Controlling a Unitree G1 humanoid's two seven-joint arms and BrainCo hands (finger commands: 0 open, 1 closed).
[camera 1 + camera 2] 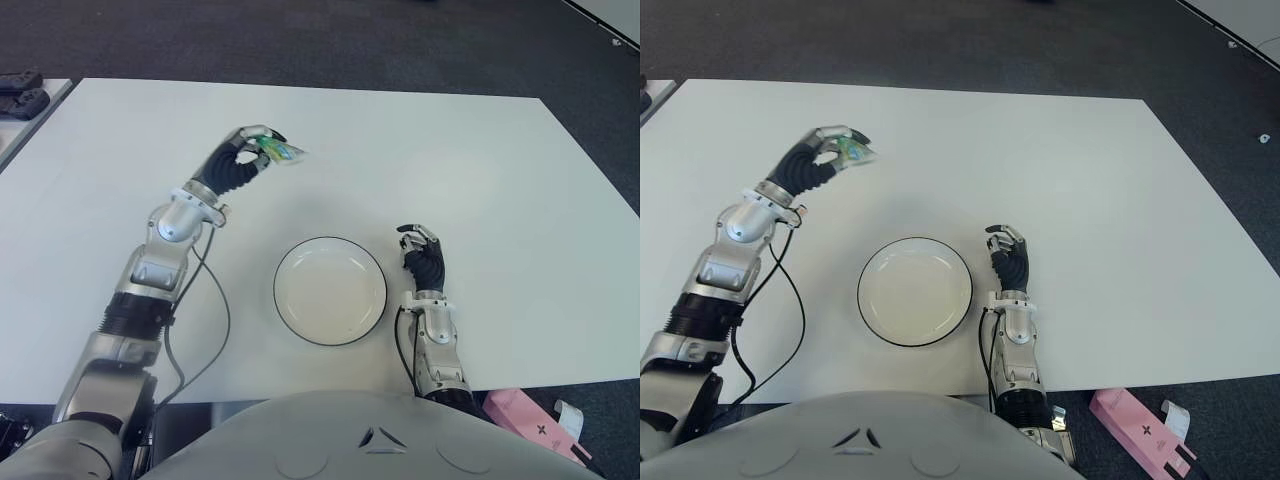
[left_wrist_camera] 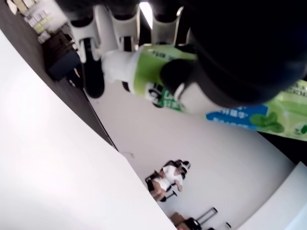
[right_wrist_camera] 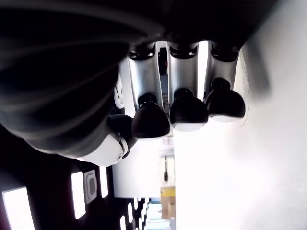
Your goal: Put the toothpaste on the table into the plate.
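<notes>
One green-and-white toothpaste tube (image 1: 280,151) sat pinched in the left robot hand (image 1: 243,157), raised above the white desk (image 1: 480,160). Nearer the robot from that hand lay the plate (image 1: 330,291), with the right robot hand (image 1: 422,258) just beside it, fingers curled and holding nothing.

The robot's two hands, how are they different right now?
The left hand grips the toothpaste; the right hand holds nothing, though its fingers are curled. The left hand reaches far out over the table, beyond the plate and to its left; the right hand shows close to the robot, just right of the plate. Both have black fingertips with silvery wrists.
</notes>
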